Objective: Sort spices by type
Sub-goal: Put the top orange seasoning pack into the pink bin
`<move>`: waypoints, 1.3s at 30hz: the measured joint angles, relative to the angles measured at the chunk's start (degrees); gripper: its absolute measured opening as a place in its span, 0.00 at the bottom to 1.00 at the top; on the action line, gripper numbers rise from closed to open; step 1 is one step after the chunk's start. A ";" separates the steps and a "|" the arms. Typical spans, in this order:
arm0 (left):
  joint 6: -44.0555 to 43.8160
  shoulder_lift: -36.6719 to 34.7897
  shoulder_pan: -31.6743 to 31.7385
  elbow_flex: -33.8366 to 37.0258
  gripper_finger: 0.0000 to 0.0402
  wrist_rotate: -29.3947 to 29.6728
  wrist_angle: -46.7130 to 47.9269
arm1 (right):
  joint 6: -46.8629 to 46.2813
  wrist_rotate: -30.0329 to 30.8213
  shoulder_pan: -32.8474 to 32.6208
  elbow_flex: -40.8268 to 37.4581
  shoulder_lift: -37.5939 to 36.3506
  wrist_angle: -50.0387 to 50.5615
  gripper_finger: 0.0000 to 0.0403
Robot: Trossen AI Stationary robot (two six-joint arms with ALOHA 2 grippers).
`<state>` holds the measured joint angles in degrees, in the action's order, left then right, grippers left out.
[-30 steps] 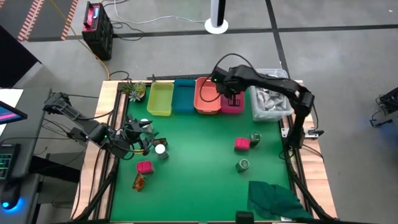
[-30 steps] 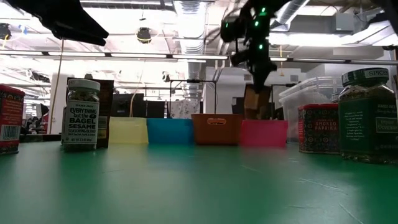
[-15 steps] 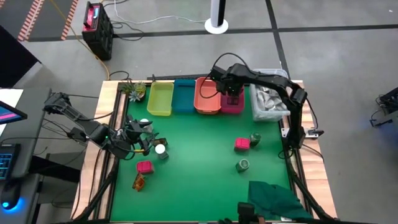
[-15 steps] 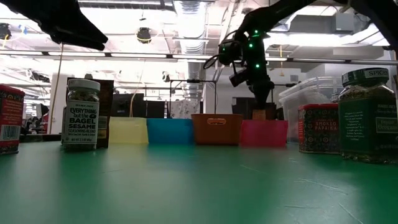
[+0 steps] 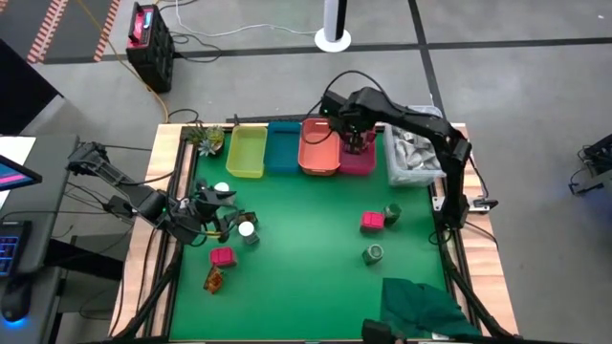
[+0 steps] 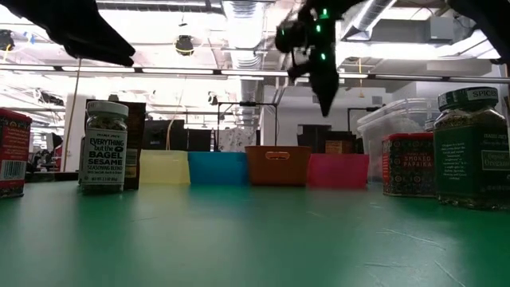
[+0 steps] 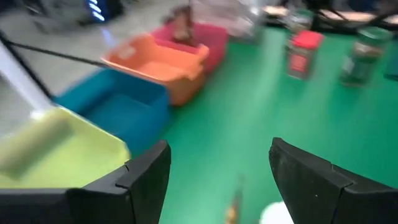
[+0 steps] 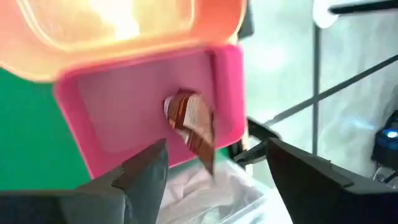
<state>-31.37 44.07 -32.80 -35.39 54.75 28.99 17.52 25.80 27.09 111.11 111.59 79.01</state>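
Note:
My right gripper [image 5: 356, 141] hangs open and empty above the pink bin [image 5: 358, 162]. A brown-orange packet [image 8: 189, 127] lies inside that bin, near the wall on the clear tub's side. My left gripper [image 5: 223, 214] is open and empty at the table's left, just beside a white-capped jar [image 5: 248, 230]. A pink-red cube [image 5: 222, 256] and a brown-orange piece [image 5: 213, 278] lie near it. Another pink-red cube [image 5: 372, 222] and two round green jars [image 5: 392, 212] [image 5: 374, 253] stand on the right.
Yellow [image 5: 246, 151], blue [image 5: 283, 148] and orange [image 5: 320, 148] bins stand in a row beside the pink one at the far edge. A clear tub [image 5: 413, 158] with grey packets is to their right. A dark green cloth [image 5: 421, 306] lies at the near right.
My right gripper has gone down towards the pink bin with the brown-orange packet, let it go, and risen again. The packet now lies in the bin.

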 joint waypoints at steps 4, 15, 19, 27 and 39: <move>-2.87 0.06 -0.02 -0.73 0.64 -7.53 -0.03 | -1.29 -0.33 -4.80 1.88 -1.19 -1.24 0.75; -7.14 0.16 1.42 -0.28 0.64 -7.19 7.91 | -2.97 -11.00 -16.78 1.86 -3.98 -12.29 0.75; -6.63 0.22 1.75 2.21 0.64 -8.01 10.02 | -2.99 -11.15 -20.86 1.86 -4.08 -15.94 0.75; -6.53 0.15 1.77 3.90 0.60 -9.10 11.15 | -3.15 -11.13 -26.05 1.86 -4.06 -18.22 0.75; -4.59 0.15 1.77 5.66 0.23 -9.98 10.85 | -5.89 -11.10 -28.66 1.86 -4.06 -18.85 0.75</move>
<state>-35.96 44.23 -31.03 -29.74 44.77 39.83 11.63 14.70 -1.56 112.97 107.53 60.16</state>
